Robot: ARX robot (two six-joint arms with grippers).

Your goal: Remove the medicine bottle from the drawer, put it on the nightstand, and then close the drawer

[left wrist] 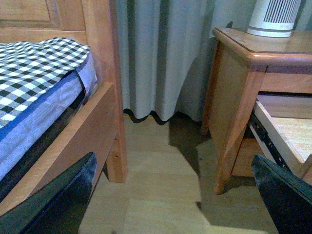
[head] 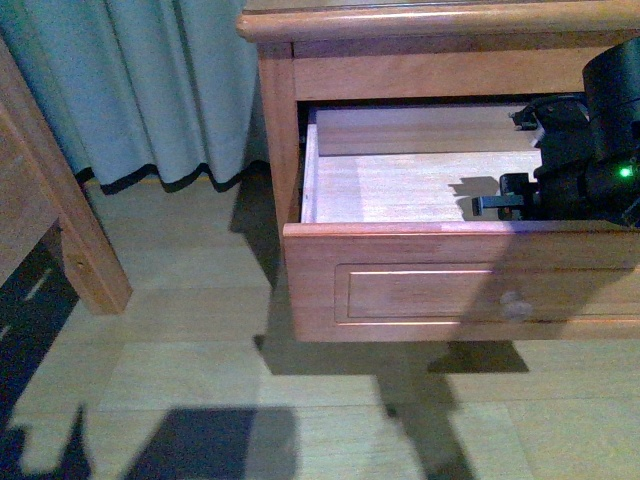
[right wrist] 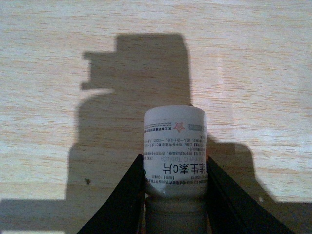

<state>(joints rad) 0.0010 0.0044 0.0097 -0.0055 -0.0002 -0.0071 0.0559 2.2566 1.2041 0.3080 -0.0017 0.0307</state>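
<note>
With my right tool [right wrist: 175, 161] clamped on the medicine bottle [right wrist: 174, 141] inside the open drawer [head: 420, 185], I'd lift gently, clear the drawer front, then rise onto the nightstand [head: 400, 22] top, while my left tool [left wrist: 173, 158] hangs open, idle.

Medicine bottle [right wrist: 174, 146] in drawer [head: 440, 240]; device [left wrist: 273, 17] atop nightstand [left wrist: 239, 87].

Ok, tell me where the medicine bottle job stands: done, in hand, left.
Done: the drawer stands open and the right hand is inside it. In hand: its fingers press both sides of the medicine bottle, over the drawer floor. Left: carry it out, set it on the nightstand top, then push the drawer shut.
</note>
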